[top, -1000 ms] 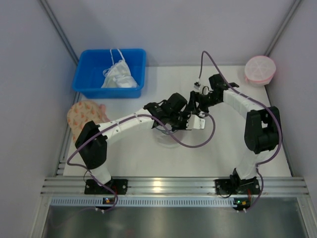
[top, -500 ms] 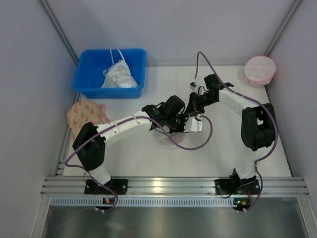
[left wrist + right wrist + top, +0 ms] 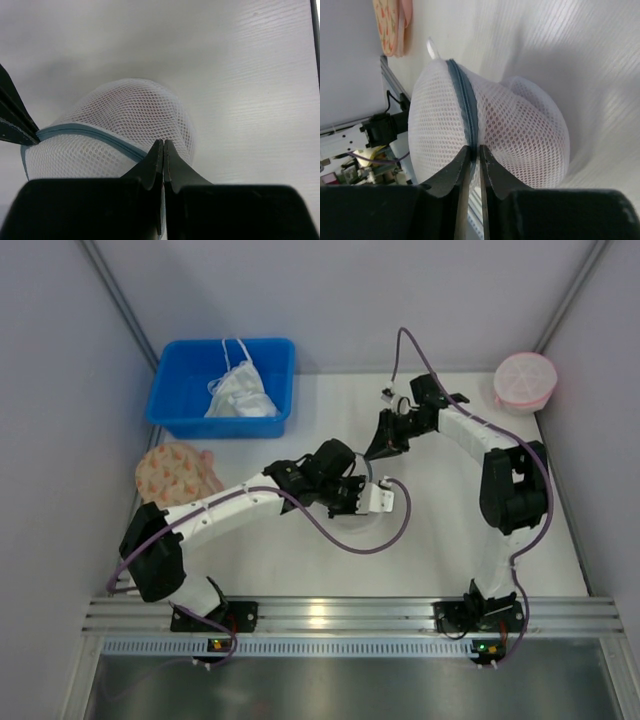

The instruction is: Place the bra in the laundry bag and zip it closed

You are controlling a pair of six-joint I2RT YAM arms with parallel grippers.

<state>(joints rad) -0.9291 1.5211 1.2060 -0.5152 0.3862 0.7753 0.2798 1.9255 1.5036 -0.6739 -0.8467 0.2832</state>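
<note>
Right now both of your grippers pinch the bag (image 3: 520, 125) along its zip (image 3: 464, 95), which holds the mesh up off the table (image 3: 260, 75) as a puffed dome. Your left gripper (image 3: 163, 149) has its fingers pressed together on the zip band at one side. Your right gripper (image 3: 475, 150) clamps the same seam further round, with only a sliver between its fingers. Holding two spots likely keeps the seam taut so the slider can run. The zip looks shut along the stretch you can see, with the white pull tab (image 3: 432, 48) at its far end. The top view shows what is probably the bra in the open; it lies on the table at the far left, outside the bag.
</note>
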